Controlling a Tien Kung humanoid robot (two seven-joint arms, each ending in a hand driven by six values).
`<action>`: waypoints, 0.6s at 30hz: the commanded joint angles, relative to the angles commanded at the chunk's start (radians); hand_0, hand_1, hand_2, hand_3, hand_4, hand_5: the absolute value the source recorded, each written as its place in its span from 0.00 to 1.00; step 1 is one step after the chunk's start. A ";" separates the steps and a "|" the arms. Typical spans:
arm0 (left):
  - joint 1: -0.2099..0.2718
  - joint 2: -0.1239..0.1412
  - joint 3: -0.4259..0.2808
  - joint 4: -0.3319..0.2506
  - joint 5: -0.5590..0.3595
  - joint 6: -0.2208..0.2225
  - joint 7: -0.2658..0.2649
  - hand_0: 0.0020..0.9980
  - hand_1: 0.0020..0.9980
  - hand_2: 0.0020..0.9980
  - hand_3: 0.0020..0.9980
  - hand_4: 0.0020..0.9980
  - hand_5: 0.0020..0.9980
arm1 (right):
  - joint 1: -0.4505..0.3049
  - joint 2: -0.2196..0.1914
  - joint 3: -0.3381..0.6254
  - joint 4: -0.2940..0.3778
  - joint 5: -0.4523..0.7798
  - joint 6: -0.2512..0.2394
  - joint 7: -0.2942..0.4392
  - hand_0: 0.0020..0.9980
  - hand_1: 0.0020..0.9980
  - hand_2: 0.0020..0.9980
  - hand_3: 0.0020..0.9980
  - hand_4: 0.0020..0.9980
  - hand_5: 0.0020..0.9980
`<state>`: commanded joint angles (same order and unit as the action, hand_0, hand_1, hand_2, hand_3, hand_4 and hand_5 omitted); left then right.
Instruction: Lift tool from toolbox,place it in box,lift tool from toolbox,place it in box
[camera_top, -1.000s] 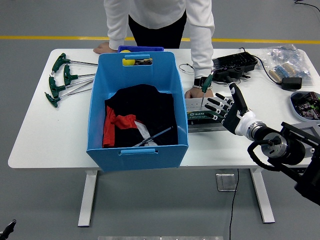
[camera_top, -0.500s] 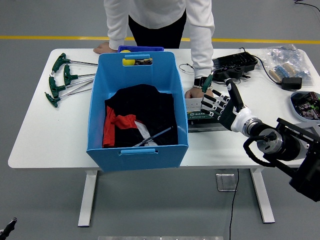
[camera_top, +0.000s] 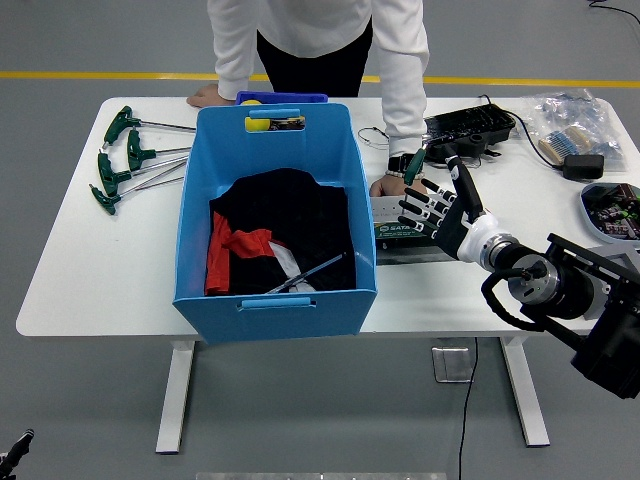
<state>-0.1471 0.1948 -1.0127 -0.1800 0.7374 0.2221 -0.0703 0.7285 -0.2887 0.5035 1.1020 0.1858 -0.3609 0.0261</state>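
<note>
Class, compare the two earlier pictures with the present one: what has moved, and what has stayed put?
The right hand has crept left and further in over the toolbox, fingers spread, holding nothing. The person's hand stays on the toolbox's far edge, the blue box and the green-handled tools have not moved.

**One high camera, looking forward and down**

A single head view sits above the robot's side, facing forward and downward. It takes in most of the white surface (camera_top: 90, 260), its near edge low in frame, with grey floor beyond and below.
</note>
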 joint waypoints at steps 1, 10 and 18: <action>-0.001 0.000 0.000 0.000 0.000 0.000 0.000 0.88 0.90 0.90 0.75 0.70 0.77 | 0.003 0.002 -0.002 -0.005 0.001 0.001 0.000 0.47 0.56 0.75 0.94 0.99 0.87; -0.012 0.003 -0.003 0.000 0.004 0.000 0.002 0.88 0.90 0.90 0.75 0.70 0.77 | 0.026 0.025 -0.011 -0.034 0.008 0.001 0.000 0.48 0.56 0.75 0.94 0.99 0.87; -0.013 0.004 -0.002 0.000 0.006 0.000 0.004 0.88 0.90 0.90 0.75 0.70 0.77 | 0.043 0.048 -0.013 -0.048 0.011 0.002 0.001 0.48 0.56 0.76 0.94 0.99 0.87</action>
<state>-0.1602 0.1993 -1.0143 -0.1800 0.7437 0.2223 -0.0666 0.7717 -0.2404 0.4904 1.0540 0.1967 -0.3586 0.0269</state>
